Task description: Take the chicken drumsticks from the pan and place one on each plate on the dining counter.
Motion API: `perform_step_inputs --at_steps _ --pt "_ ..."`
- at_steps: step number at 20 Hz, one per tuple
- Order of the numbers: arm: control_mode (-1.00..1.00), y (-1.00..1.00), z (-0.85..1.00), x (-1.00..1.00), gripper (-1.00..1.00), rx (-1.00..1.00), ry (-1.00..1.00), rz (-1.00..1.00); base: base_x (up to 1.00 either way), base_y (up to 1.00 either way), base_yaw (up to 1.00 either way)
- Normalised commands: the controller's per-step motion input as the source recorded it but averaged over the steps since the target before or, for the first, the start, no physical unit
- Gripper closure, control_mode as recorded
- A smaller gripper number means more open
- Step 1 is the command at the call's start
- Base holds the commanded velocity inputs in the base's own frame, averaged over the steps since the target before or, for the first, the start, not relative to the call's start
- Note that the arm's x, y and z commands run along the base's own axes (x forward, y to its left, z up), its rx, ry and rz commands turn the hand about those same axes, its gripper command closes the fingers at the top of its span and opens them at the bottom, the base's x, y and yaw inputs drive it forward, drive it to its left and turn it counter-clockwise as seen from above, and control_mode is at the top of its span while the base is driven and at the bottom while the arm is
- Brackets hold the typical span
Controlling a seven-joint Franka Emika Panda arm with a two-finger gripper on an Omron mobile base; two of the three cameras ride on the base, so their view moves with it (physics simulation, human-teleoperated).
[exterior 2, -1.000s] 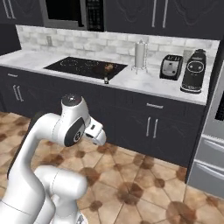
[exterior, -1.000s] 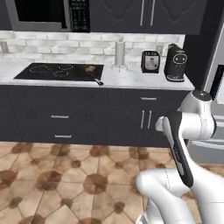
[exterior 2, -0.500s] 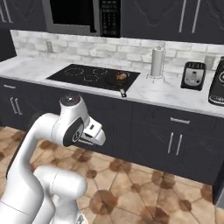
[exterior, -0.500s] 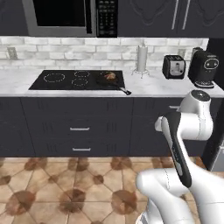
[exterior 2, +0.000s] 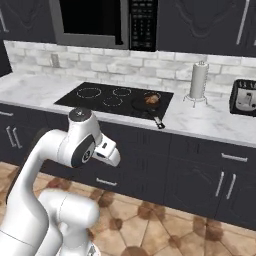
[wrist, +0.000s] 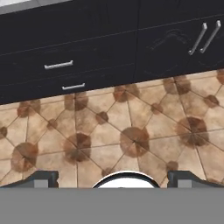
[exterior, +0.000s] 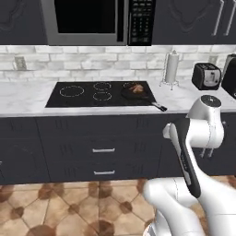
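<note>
Left base view shows the pan (exterior: 137, 93) sitting on the black cooktop (exterior: 99, 93), with the chicken drumsticks (exterior: 136, 87) inside it. Its long handle sticks out toward the front edge of the worktop (exterior: 27, 97).

I think the arm could bump that handle when it reaches out, and the pan could slide or tip. The drumsticks are small and look slippery, so one could slip out of a weak pinch.

The arm is folded up in front of the dark cabinets (exterior 2: 200, 175), back from the pan. The gripper (wrist: 112, 179) points down at the brown floor tiles (wrist: 131, 140). Its two finger tips stand wide apart with nothing between them.
</note>
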Motion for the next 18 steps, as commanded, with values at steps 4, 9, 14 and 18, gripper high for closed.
perform_step_inputs --at_steps 4,9,14,18 --pt "1.00 0.00 0.00 0.00 -1.00 0.00 0.00 0.00 0.70 0.36 -0.21" --pt "1.00 0.00 0.00 0.00 -1.00 0.00 0.00 0.00 0.71 0.08 -0.20" --pt "1.00 0.00 0.00 0.00 -1.00 0.00 0.00 0.00 0.71 0.03 -0.09" --pt "1.00 0.00 0.00 0.00 -1.00 0.00 0.00 0.00 0.62 0.27 -0.05"
